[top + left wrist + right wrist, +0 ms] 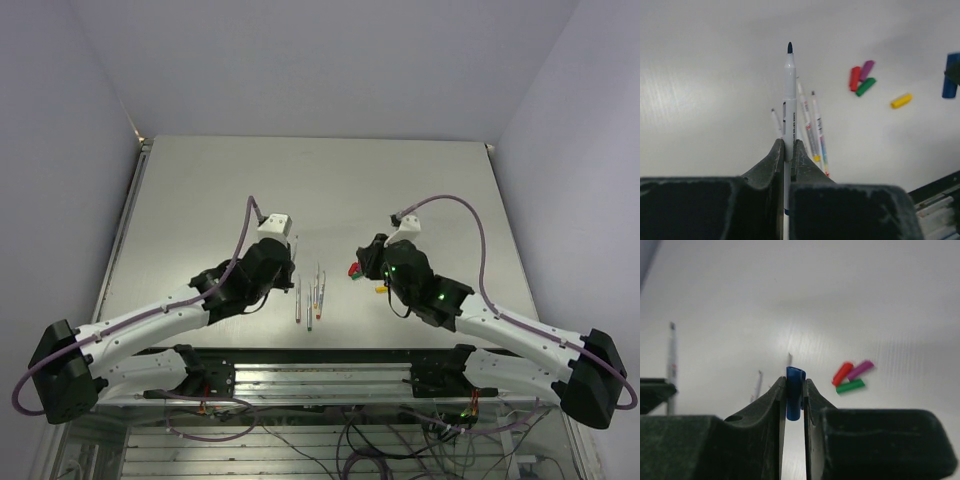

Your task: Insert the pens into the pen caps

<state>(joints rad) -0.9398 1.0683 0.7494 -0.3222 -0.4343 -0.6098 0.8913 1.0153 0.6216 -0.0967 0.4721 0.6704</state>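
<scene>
Pen [789, 80] clamped in left end effector [789, 146], blue cap [795, 374] clamped in right end effector [795, 387].

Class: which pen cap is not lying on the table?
The dark blue cap, pinched in the right gripper; the red cap, magenta cap, green cap and yellow cap lie on the table.
</scene>
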